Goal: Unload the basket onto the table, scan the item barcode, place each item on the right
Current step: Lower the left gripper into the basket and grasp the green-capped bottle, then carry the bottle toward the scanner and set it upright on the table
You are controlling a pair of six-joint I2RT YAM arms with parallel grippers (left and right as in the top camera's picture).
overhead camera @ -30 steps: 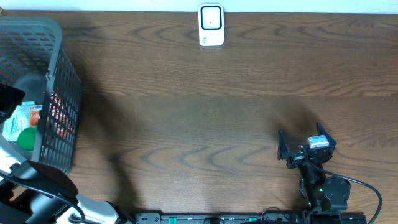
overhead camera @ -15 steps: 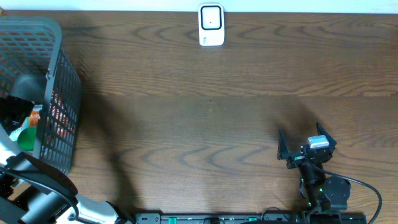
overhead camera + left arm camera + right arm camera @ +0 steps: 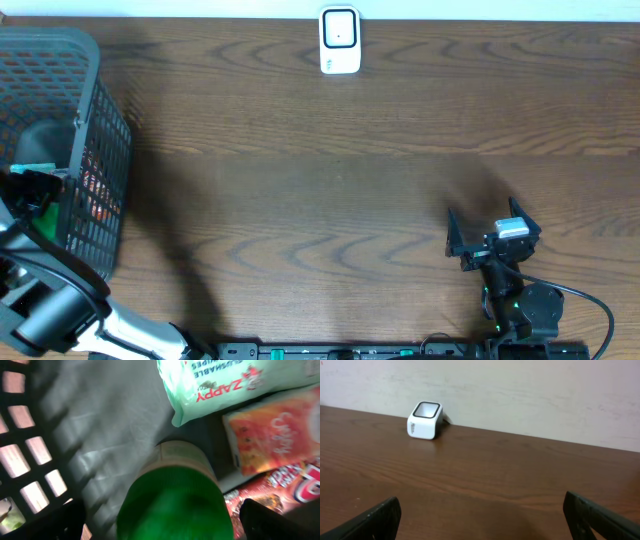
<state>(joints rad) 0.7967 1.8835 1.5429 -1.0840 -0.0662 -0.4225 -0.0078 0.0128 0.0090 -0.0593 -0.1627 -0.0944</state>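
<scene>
— At the far left, what shows inside the basket [image 3: 95, 150]?

— Little from overhead. The left arm covers most of it, and only a sliver of green and some red packaging show through the mesh wall. The wrist view is clearer. The left gripper [image 3: 175, 519] hangs over the contents with its fingers spread wide, one dark tip at each lower corner of the view. They clasp nothing.

— And the item?

— A green-capped container [image 3: 172, 500] lies in the basket directly beneath that gripper, near the lattice wall. Its cap faces the lens, blurred and cut off by the lower edge. Its long axis runs away from the camera, leaning a little toward the top of the view, where a strip of its beige body shows. The print there is too soft to read, and I cannot make out a barcode.

— What lies around it?

— A pale green packet [image 3: 225, 385] is above it, cropped by the top edge. An orange packet [image 3: 275, 435] is to its right, and a red packet [image 3: 285, 487] is lower right, partly behind a fingertip. Whether any of them touches the container I cannot tell.

— Further right?

— A white scanner [image 3: 339, 40] stands at the far edge of the table [image 3: 300, 200], mid-width. The right gripper [image 3: 490, 235] sits near the front on the right, well apart from it, with its fingers fully spread and empty.
</scene>
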